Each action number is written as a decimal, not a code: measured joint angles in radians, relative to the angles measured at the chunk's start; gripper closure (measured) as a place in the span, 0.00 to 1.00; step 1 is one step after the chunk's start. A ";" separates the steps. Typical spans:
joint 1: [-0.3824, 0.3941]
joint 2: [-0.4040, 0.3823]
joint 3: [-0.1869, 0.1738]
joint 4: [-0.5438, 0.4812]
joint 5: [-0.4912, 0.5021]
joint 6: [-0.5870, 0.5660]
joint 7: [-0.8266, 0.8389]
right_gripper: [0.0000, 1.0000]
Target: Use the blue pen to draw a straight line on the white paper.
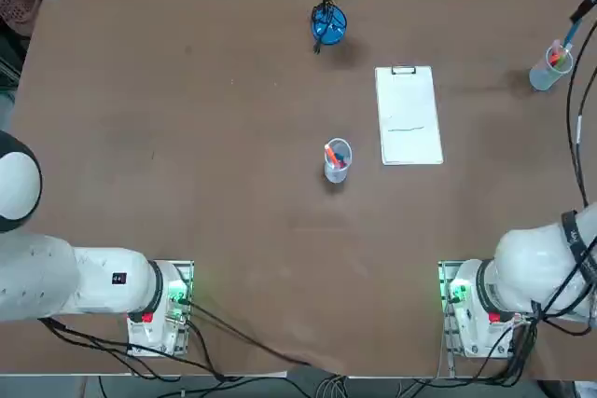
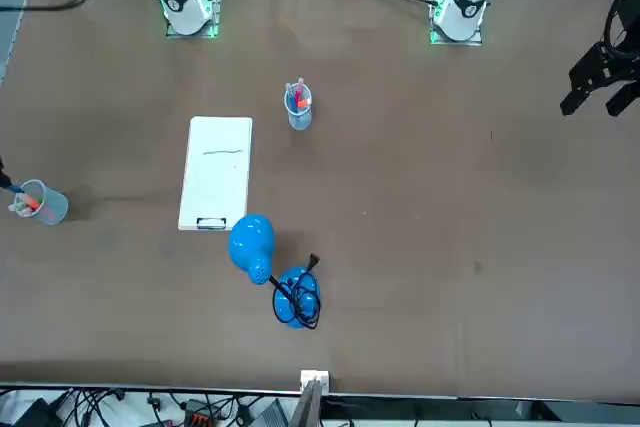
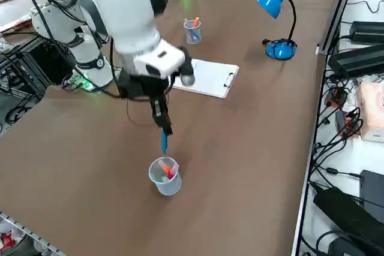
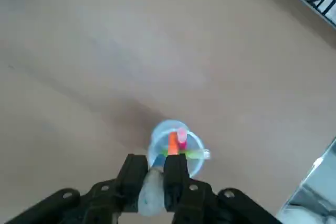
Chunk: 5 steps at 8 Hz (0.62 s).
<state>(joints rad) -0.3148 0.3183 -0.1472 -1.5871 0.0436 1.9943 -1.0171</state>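
Observation:
The blue pen (image 3: 164, 142) hangs point-down from my right gripper (image 3: 162, 125), which is shut on its upper end. It hovers just above a clear cup (image 3: 165, 176) of orange, pink and green pens near the table's right edge. In the wrist view the cup (image 4: 176, 144) lies straight beyond my gripper (image 4: 154, 170). The white paper (image 1: 409, 116) lies flat on its clipboard with the clip at the far end, well to the left of the gripper. A faint thin line crosses the sheet. The paper also shows in the front view (image 2: 216, 171) and in the side view (image 3: 207, 78).
A second clear cup (image 1: 337, 160) with pens stands just left of the paper. A blue desk lamp (image 1: 328, 23) with a coiled cord sits at the far middle of the table. The cup below the pen (image 1: 550, 67) is close to the table's right edge.

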 joint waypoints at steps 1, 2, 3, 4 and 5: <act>0.033 -0.014 0.003 0.059 0.014 -0.119 0.109 0.78; 0.078 -0.037 0.006 0.085 0.018 -0.215 0.222 0.78; 0.130 -0.066 0.008 0.086 0.021 -0.293 0.329 0.78; 0.191 -0.098 0.010 0.068 0.024 -0.340 0.438 0.78; 0.260 -0.136 0.013 0.016 0.026 -0.341 0.550 0.78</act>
<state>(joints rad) -0.0547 0.1820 -0.1346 -1.5708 0.0695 1.6531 -0.4668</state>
